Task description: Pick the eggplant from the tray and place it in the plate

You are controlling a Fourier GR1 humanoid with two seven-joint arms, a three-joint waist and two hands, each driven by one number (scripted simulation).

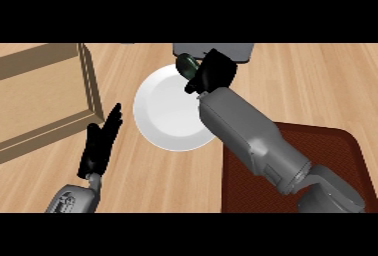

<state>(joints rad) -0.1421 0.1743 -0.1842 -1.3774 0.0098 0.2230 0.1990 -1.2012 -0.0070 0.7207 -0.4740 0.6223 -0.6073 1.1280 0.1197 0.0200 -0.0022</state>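
A white plate (166, 112) lies on the wooden counter near the middle. Over the plate's far right rim my right hand (212, 70) is curled round a dark eggplant (185, 62), of which only the end shows at the hand's left. My right forearm crosses the plate's right side and hides part of it. A dark red tray (332, 150) lies at the lower right, mostly under that forearm. On the plate's left, my left hand (101, 142) stays open with fingers straight, pointing up.
A wooden box (52, 95) with a raised rim fills the left side. A grey object (221, 49) sits at the far edge behind my right hand.
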